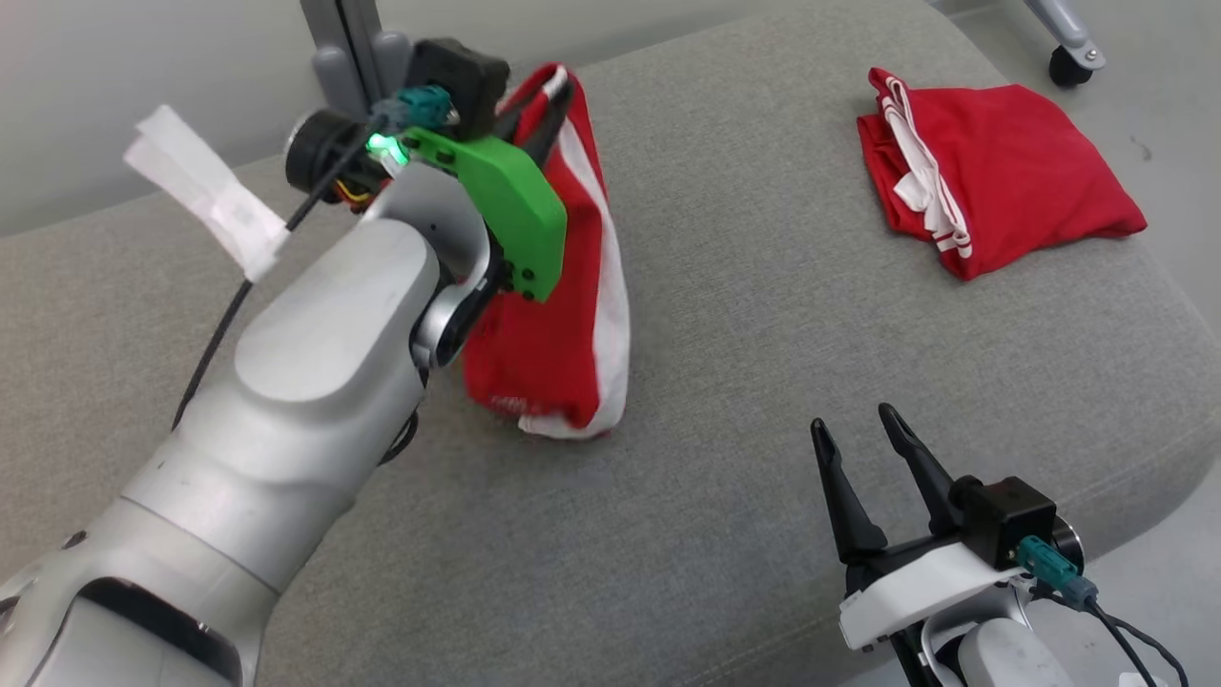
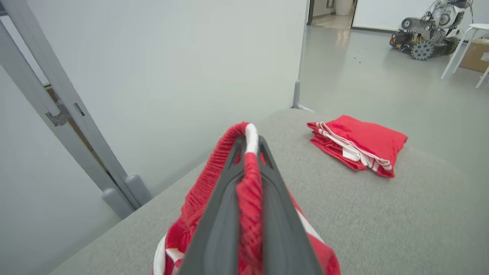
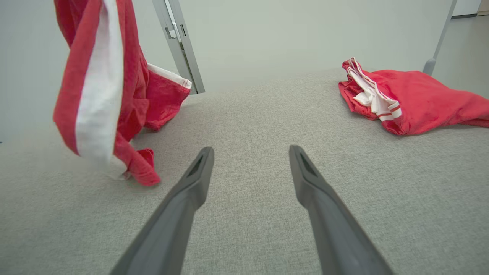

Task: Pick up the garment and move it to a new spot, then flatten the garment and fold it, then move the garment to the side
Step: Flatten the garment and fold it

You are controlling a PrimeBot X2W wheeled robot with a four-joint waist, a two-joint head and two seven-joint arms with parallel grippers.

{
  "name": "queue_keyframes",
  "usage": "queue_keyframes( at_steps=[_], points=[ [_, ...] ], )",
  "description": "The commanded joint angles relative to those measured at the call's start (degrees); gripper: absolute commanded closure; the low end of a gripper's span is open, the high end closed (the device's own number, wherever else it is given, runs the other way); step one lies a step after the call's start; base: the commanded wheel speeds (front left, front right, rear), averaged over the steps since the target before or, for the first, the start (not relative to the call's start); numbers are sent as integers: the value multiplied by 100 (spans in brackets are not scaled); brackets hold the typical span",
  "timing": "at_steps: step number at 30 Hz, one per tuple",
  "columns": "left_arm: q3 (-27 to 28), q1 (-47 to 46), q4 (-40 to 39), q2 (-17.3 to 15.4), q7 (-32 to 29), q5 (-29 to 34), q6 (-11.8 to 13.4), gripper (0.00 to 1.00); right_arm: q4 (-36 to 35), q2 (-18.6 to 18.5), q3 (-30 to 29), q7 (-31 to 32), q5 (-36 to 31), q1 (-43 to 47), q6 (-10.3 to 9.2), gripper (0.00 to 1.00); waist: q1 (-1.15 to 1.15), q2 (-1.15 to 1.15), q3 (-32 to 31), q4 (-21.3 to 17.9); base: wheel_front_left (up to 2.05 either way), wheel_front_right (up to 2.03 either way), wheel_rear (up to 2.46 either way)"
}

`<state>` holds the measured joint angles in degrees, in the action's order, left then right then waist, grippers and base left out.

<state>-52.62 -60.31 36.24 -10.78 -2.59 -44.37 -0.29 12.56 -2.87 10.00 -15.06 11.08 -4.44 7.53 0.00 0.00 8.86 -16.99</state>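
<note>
A red garment (image 1: 563,286) with a white side stripe hangs from my left gripper (image 1: 553,95), which is shut on its ribbed waistband (image 2: 248,152). Its lower end just touches the grey cushion (image 1: 744,334) at the left middle. Seen from the right wrist, the garment (image 3: 103,95) dangles at the left, its hem brushing the fabric surface. My right gripper (image 1: 863,434) stands open low over the cushion's front right, nothing between its fingers (image 3: 198,175).
A second red and white garment (image 1: 983,172) lies folded at the cushion's far right corner. A grey metal post (image 2: 57,114) and pale wall stand behind the cushion. A castor wheel (image 1: 1068,62) sits on the floor beyond.
</note>
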Motion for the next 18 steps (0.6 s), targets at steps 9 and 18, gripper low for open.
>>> queue_keyframes(
  at_steps=[9,18],
  points=[
    [488,-269,352,443,1625,12,-109,100,33,-3,-19,-13,79,-16,-9,0,0,0,-13,-249,0,0,0],
    [1230,736,-603,626,1776,274,-276,100,37,-1,-286,-13,-42,183,-9,0,0,0,-185,80,0,0,0]
  ],
)
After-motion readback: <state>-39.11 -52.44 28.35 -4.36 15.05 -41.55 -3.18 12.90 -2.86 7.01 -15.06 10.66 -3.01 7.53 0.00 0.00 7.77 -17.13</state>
